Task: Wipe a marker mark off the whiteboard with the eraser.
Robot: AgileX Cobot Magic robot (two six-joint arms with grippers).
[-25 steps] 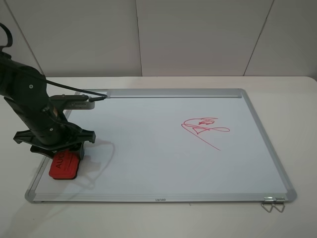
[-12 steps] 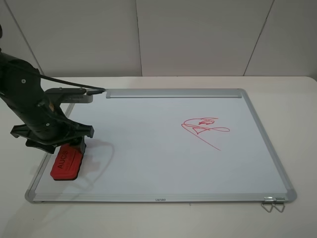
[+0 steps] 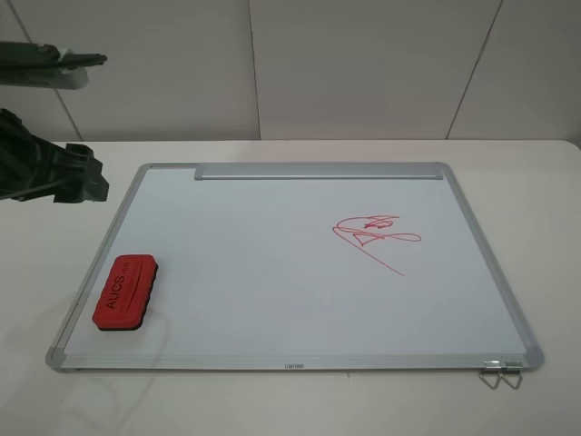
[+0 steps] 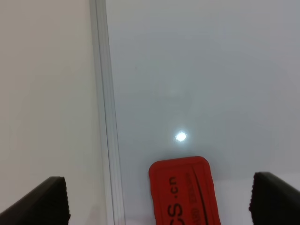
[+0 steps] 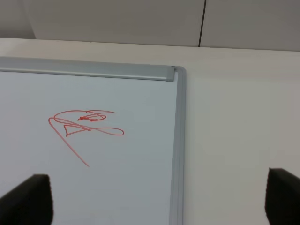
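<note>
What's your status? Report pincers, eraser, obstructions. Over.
Left pincer open, right pincer open, both empty. Eraser flat on whiteboard, near-left corner. Looped red scribble right of centre. Nothing obstructing.

Left arm point(image 3: 41, 173): matte black housing, chunky and angular, with a rounded knob-like lug at its near end. Above it a flat dark grey-green bar point(image 3: 50, 60) ends in a thin tapered tip.

Left gripper point(image 4: 159, 199): two black fingers point(image 4: 44, 201), blocky, with fine ribbing along the inner edges.

Right gripper point(image 5: 154, 201): two black fingers point(image 5: 26, 199) with soft, blurred outlines; surface detail not resolvable.

No markings or screws legible.
</note>
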